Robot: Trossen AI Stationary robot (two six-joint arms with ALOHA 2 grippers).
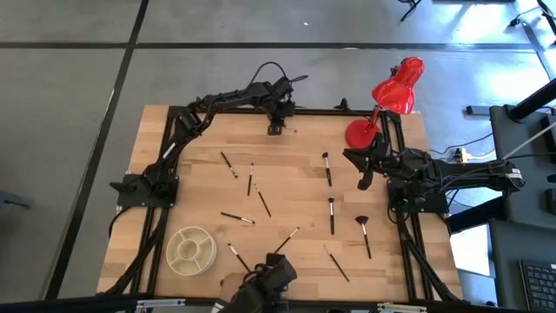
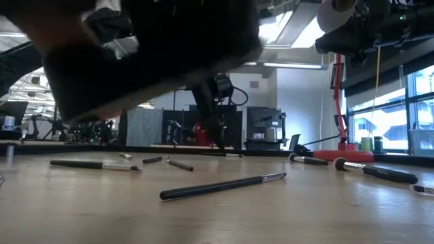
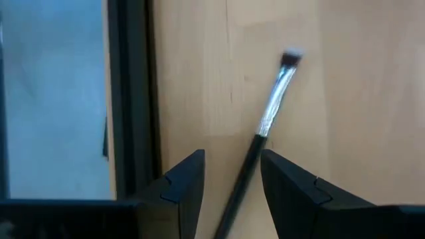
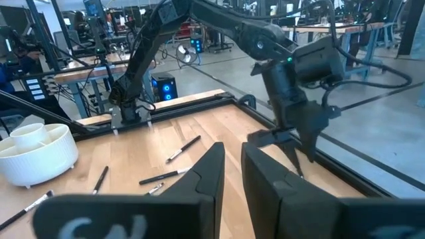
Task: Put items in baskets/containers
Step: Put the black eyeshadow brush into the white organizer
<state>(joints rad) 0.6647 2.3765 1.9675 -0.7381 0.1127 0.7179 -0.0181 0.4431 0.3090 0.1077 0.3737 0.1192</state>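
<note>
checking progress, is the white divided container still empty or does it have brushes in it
Empty. In the high view the container shows only bare dividers, and the brushes lie loose on the table. The right wrist view shows nothing sticking out.

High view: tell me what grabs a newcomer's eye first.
The red desk lamp at the table's far right corner stands out. Thin makeup brushes lie scattered over the wooden table, and the cream-white container sits at its near left. The left gripper is down at the far edge, jaws open astride one brush.

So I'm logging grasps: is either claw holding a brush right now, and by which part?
Nothing is clamped yet. The left claw is open, straddling a dark brush at its handle by the table's far edge. The right claw holds nothing.
</note>
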